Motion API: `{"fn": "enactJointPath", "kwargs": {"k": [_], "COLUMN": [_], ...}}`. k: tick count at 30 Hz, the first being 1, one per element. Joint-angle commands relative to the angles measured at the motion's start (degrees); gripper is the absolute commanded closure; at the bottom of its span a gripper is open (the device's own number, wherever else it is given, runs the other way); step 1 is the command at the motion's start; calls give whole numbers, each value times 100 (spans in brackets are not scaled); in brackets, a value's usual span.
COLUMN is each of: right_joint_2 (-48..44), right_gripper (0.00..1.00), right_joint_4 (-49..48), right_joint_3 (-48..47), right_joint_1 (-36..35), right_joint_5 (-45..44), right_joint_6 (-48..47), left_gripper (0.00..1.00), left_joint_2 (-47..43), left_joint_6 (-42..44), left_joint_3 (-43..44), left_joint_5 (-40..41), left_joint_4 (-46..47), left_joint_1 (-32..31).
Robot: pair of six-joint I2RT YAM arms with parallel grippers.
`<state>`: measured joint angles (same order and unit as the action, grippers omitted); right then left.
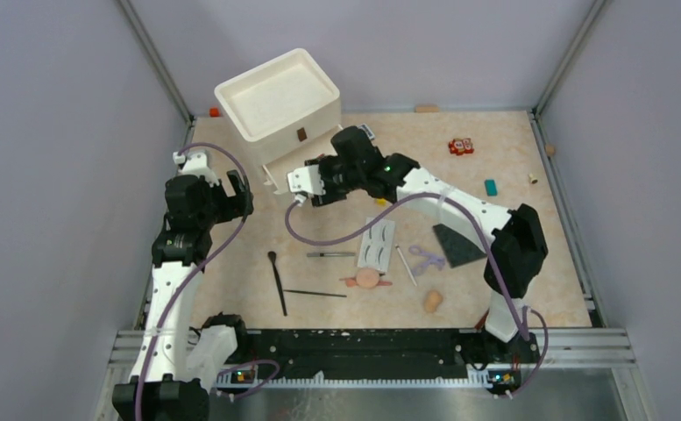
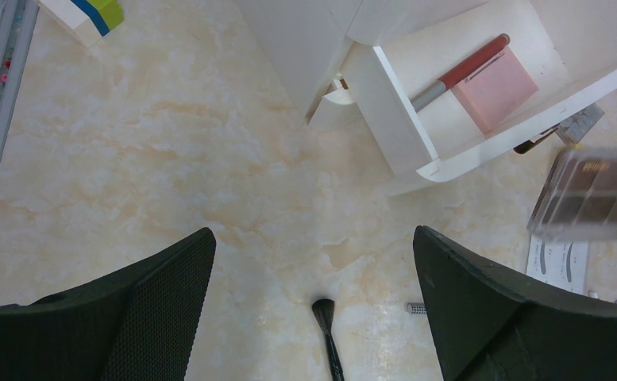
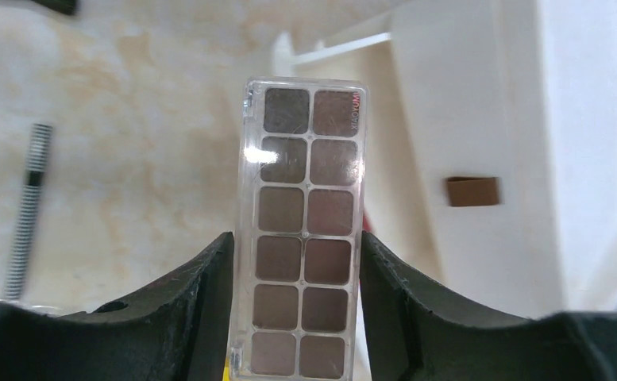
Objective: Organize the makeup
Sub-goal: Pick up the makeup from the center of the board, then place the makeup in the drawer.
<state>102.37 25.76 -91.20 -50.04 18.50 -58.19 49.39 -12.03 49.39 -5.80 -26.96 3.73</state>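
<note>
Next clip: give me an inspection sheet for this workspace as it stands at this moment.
Surface: beige marbled tabletop, no spills seen.
Job's things: eyeshadow palette held; pink compact and pencil in the open drawer; eyelash card, brushes, sponge, puff, purple curler loose on the table.
Clutter: red blocks, teal block, dark card.
Grippers: left gripper open, empty; right gripper shut on the eyeshadow palette, near the drawer.
Cables: one purple cable loops along each arm.
Surroundings: plain walls, metal frame posts.
</note>
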Motion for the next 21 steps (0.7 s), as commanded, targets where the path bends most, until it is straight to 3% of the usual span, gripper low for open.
{"fn": "enactJointPath", "kwargs": {"k": [1,12,13,16,21], "right_joint_2": [433,1699,1805,1976,1990], "right_gripper": [77,72,69,49,29], "right_joint_4": [842,1071,978,637,299], "right_joint_3": [-1127,-2616,-2642,-2706,-2711], "right_joint_1": [54,80,82,77,80], "right_joint_5": [-774,-1425,-1482,-1681,-1719], "right_joint_6": [-1035,-1994,-2069,-2143,-1925], "left_gripper": [1,1,1,1,1], "left_joint_2": [-45,-36,-41,-75,-87], "left_joint_6": [34,34,34,43,38], "left_joint_3": [52,50,46,48,52], "left_joint_5": [-51,-67,-58,-24,-33], "left_joint_4": [271,276,271,270,270], "left_joint_1": [40,41,41,41,47]}}
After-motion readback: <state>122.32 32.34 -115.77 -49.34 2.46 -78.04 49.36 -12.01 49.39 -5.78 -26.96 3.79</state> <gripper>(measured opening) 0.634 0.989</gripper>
